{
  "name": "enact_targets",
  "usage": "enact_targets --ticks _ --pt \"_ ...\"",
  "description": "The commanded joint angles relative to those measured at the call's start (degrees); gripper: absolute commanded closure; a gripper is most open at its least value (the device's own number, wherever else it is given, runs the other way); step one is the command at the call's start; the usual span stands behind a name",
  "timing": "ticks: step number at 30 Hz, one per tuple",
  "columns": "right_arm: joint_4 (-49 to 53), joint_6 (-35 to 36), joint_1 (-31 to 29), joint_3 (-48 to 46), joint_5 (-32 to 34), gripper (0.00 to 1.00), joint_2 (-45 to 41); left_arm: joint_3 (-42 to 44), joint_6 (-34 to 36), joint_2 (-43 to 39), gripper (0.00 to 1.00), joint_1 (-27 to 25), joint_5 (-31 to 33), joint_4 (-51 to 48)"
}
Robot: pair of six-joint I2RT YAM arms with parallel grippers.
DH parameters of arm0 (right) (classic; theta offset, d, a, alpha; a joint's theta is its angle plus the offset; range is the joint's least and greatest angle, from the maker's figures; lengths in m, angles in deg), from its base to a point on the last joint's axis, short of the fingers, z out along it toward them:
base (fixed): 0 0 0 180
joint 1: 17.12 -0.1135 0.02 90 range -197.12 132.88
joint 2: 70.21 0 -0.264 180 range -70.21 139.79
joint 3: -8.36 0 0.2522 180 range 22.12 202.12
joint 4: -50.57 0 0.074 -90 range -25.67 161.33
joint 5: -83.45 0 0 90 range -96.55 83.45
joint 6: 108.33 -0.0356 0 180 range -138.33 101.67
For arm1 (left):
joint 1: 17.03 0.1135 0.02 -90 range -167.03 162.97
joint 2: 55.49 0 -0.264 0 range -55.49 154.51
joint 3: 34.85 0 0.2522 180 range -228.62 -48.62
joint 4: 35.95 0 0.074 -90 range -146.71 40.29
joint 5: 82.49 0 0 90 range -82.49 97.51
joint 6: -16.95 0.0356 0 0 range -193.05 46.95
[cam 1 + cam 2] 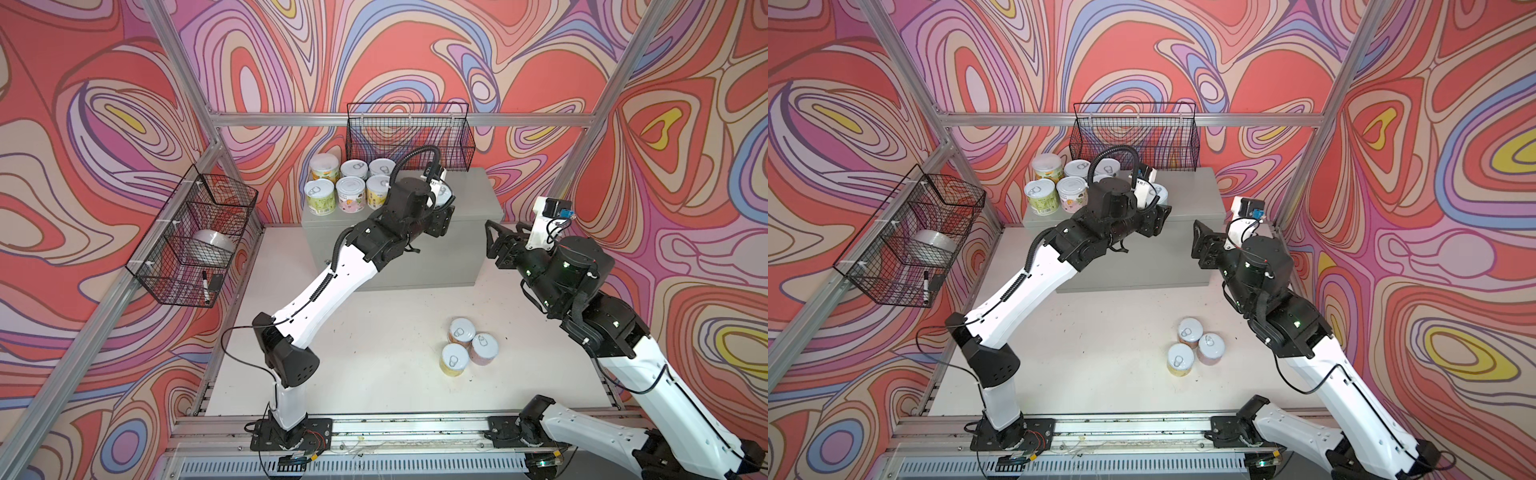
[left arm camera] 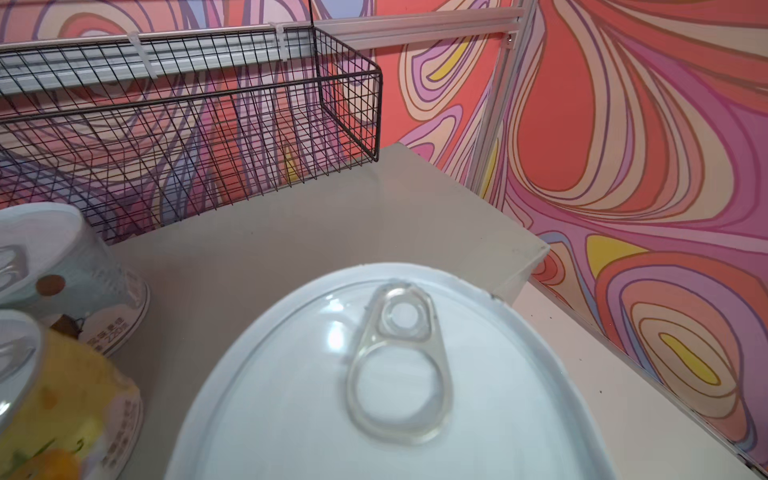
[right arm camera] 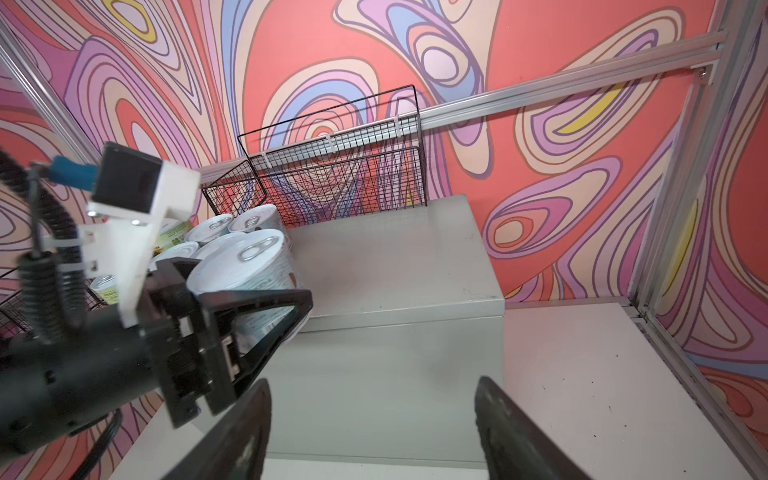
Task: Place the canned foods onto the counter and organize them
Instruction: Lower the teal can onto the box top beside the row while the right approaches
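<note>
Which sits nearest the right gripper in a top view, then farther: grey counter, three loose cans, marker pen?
1. grey counter, just beside the right gripper.
2. three loose cans, on the white table.
3. marker pen, in the left wall's basket.

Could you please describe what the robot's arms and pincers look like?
Both the left arm and right arm have white link shells with black joints. Black ribbed conduit runs along the left wrist. The left pincer and right pincer are black with triangular fingers, each carrying a white camera bracket.
</note>
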Motion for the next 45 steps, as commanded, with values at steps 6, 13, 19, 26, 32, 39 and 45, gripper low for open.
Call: enact_targets --ticks 6,13,19,26,32,39,45 --pt "-0.71 1.99 0.05 -1.38 3.61 0.2 -1.35 -17.45 -3.26 10.32 1.0 3.7 -1.52 -4.75" --pt "-0.59 3.04 0.08 -1.71 4.47 0.2 -0.66 -17.45 -5.3 12.44 1.0 4.81 -2.49 -3.7" --pt "-0.46 2.86 0.04 -1.61 3.21 0.18 0.97 -17.54 -6.04 14.0 0.85 4.8 -2.03 -4.18" --pt "0.07 1.34 0.08 -2.5 2.01 0.16 1.14 -17.54 -6.45 14.83 0.37 4.77 -1.0 -4.3" --pt "0.52 1.6 0.09 -2.54 1.52 0.14 2.16 -18.39 -6.2 15.0 0.0 4.79 -0.76 -2.87" --pt "-0.08 2.01 0.13 -3.0 0.78 0.13 3.44 -19.58 -5.67 13.73 0.0 4.81 -0.19 -1.97" --pt "-2.05 2.98 0.13 -2.87 0.11 0.15 4.32 -19.73 -4.93 11.48 0.0 4.68 0.16 -0.04"
